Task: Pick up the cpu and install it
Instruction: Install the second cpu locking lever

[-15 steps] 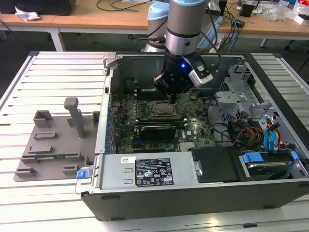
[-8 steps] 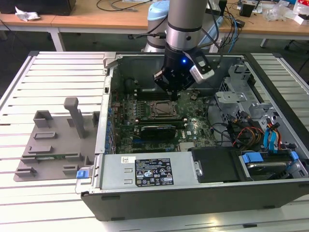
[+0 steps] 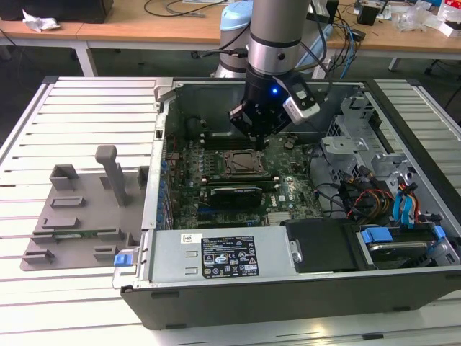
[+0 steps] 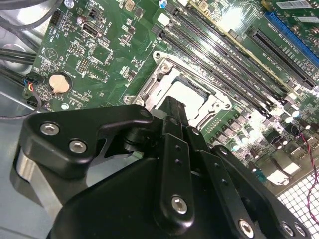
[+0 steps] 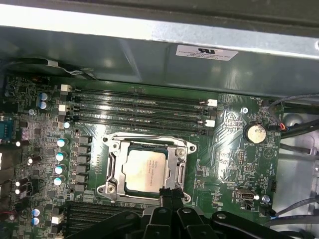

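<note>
Sitting in the socket [image 5: 145, 172], the cpu [image 5: 144, 168] was judged light, rigid, fragile; best gripped by opposite edges. Claw [image 5: 168, 195] hung just beside it; shut on nothing.

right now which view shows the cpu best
The first wrist view: the cpu lies flat in the socket, its silvery top nearly all exposed. In the second wrist view the gripper covers part of it. In the exterior view the socket is small and the chip is hard to make out.
</note>
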